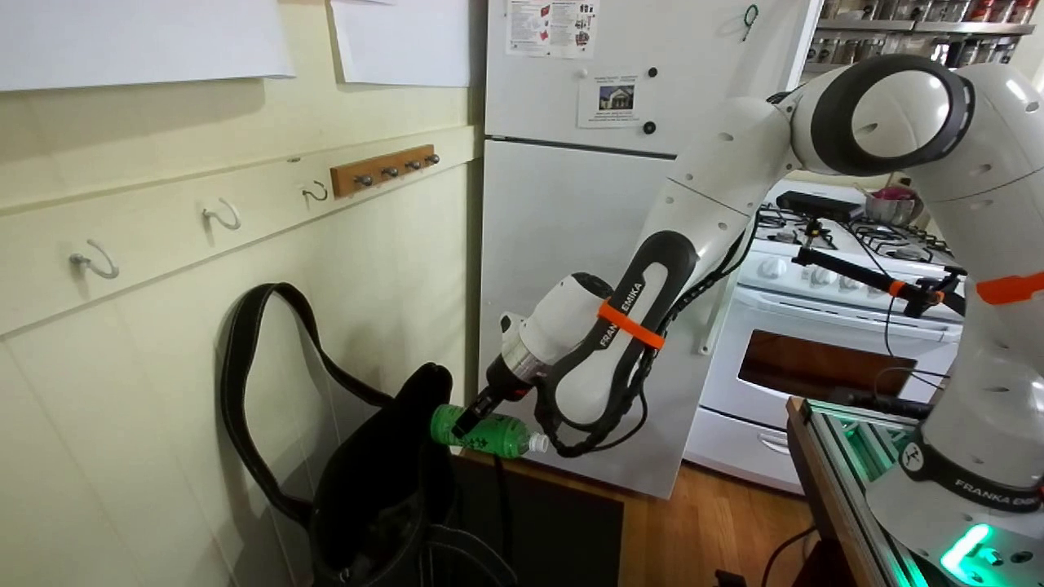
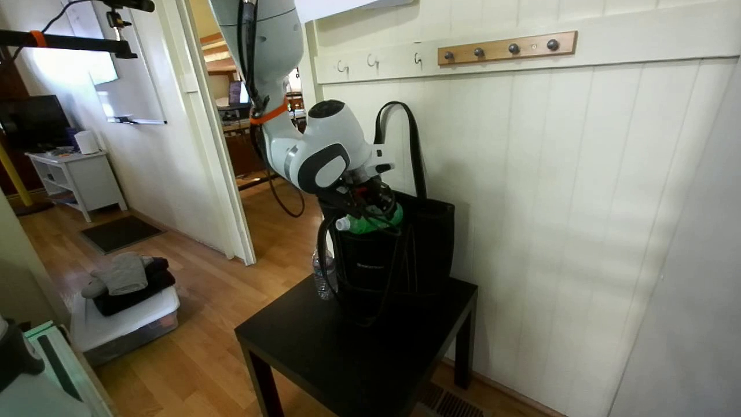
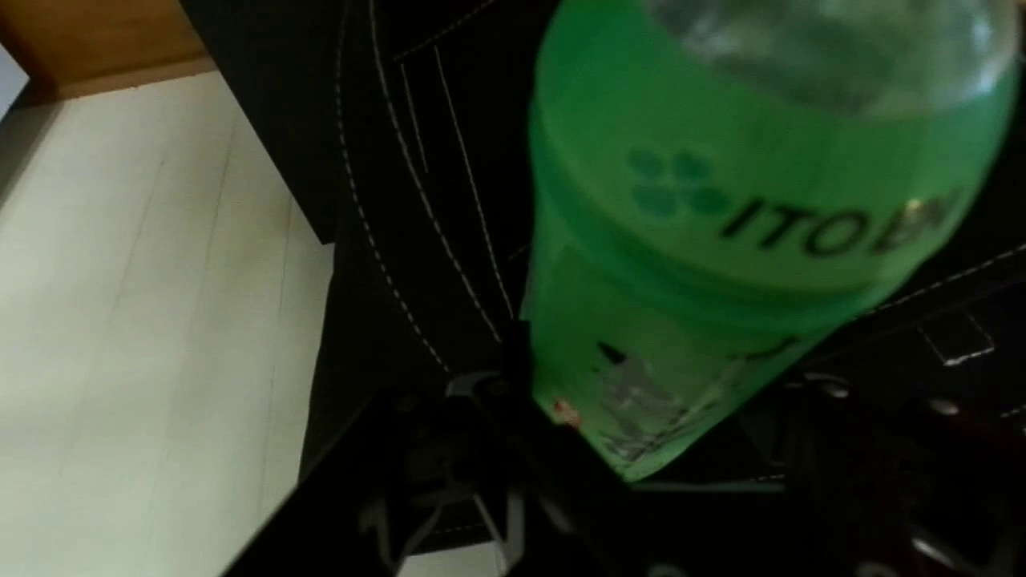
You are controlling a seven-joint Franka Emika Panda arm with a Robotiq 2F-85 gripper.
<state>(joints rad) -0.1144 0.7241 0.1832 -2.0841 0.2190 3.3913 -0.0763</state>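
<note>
in an exterior view, a green bottle [image 1: 502, 436] is held up in the air by the tool [image 1: 466, 425], right by the top of a black bag [image 1: 391, 440]. it is tipped onto its side, with the white cap [image 1: 538, 443] a little lower than the bottom end. it looks like thin plastic, so a squashy, slippery feel can be guessed, and it is not likely to be broken. how heavy it is cannot be told, as the drink inside cannot be seen well. the tool is closed around the fat part, nearer the bottom end, with one finger [image 1: 475, 414] seen across the side. its fingers are held apart just by the bottle.

in an exterior view, the bag is seen standing on a dark desk [image 2: 347, 359], and a clear bottle [image 2: 324, 275] is seen just beside it. the green bottle is shown at the bag's top edge; whether the two are touching cannot be told.

in the wrist view, the bottle is seen up close, with black letters [image 3: 834, 228] near its top. the fat middle should be the best place to be gripped, since the neck is narrow. the fingers are too dark there to be seen clearly.
</note>
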